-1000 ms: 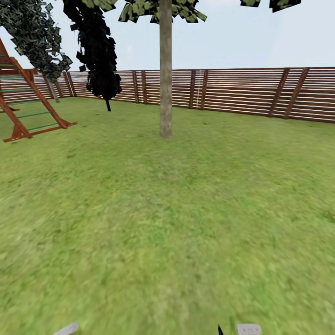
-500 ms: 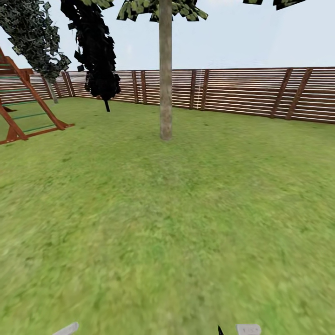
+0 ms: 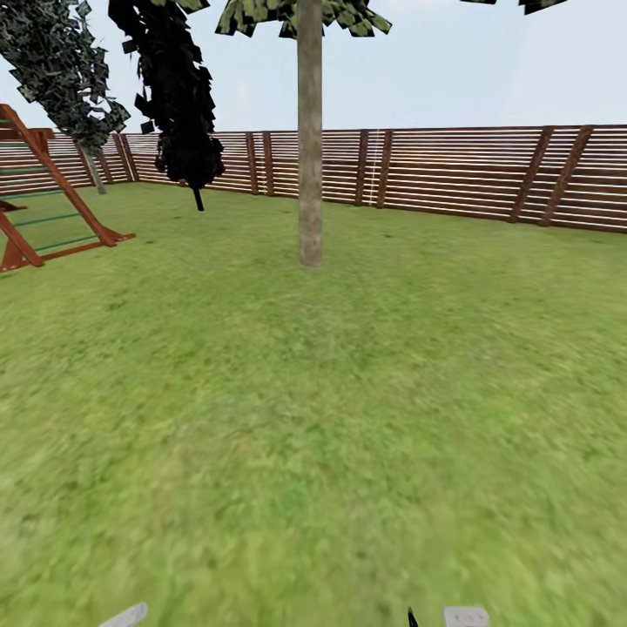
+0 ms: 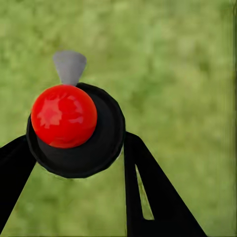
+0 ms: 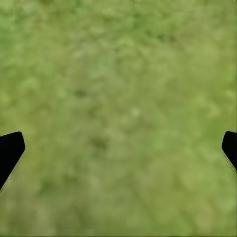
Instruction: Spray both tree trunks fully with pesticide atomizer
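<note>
In the left wrist view my left gripper [image 4: 74, 145] is shut on the pesticide atomizer [image 4: 74, 123], seen end-on as a dark round body with a glossy red knob and a light grey nozzle, above the grass. My right gripper [image 5: 118, 148] is open, its black fingertips [image 5: 10, 150] at the picture's edges with nothing but lawn between them. Far off at the left, by the fence, a leaning grey trunk [image 3: 94, 172] carries dark ragged foliage; I cannot tell whether it is one of the trees. No pesticide specks show.
A straight pale trunk [image 3: 309, 157] stands ahead in the middle of the lawn [image 3: 313, 418]. A black-leaved tree [image 3: 178, 104] hangs left of it. A red-brown wooden play frame [image 3: 43, 200] stands at the left. A slatted brown fence [image 3: 453, 174] closes the garden behind.
The camera has advanced straight ahead: the play frame has slid towards the left edge and the pale trunk's base sits slightly lower. The grippers' parts at the bottom edge have not moved.
</note>
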`<state>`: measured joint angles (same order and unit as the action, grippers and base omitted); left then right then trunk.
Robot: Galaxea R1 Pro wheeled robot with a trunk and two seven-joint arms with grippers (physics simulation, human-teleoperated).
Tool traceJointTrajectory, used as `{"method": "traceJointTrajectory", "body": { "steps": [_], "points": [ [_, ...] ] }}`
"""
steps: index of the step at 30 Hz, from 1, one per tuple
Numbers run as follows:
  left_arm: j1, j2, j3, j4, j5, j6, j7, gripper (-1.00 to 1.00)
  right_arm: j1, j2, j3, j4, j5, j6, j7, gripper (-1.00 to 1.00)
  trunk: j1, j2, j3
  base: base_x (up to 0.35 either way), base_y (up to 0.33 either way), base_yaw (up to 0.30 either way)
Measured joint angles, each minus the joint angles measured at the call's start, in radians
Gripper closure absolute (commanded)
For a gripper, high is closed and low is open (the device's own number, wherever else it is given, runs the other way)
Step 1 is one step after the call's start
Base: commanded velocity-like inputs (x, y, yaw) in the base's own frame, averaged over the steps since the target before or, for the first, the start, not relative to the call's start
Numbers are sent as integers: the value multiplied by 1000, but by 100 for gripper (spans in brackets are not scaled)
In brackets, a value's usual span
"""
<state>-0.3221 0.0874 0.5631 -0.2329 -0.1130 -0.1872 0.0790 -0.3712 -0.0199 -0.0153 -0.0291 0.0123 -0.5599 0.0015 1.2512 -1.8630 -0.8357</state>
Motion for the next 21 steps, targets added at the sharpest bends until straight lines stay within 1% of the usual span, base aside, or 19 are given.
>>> {"method": "traceJointTrajectory", "body": {
  "steps": [21],
  "points": [
    [0,0,0,0,2,1,-1,100,0,0,0,0,0,0,0,-100,0,0,0,341,0,0]
  ]
}}
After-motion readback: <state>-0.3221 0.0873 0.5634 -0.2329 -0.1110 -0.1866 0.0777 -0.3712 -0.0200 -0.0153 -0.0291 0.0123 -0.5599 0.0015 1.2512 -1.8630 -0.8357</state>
